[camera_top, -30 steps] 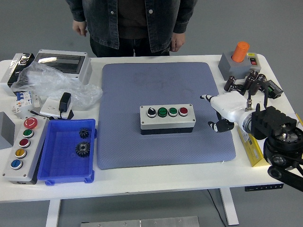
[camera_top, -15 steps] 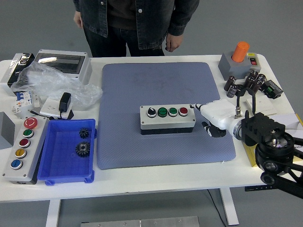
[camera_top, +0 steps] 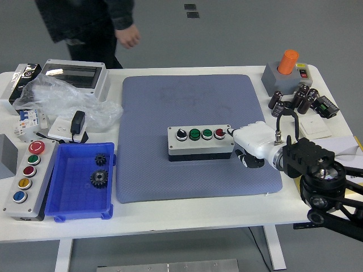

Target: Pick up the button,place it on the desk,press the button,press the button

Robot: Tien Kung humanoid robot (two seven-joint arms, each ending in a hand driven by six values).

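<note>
With the right hand [camera_top: 245,143] loosely curled, grasping nothing, mid-frame, the button box [camera_top: 200,143] could easily get shoved sideways instead of pressed.

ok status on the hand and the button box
Right hand at the button box right end, fingertip by the red button. Box sits flat on the blue mat. Nothing in the way. Left hand unseen.

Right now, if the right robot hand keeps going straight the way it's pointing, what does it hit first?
The right robot hand points left, toward the button box on the blue mat. It would first meet the box's right end, by the red button. Whether it already touches is unclear.
</note>
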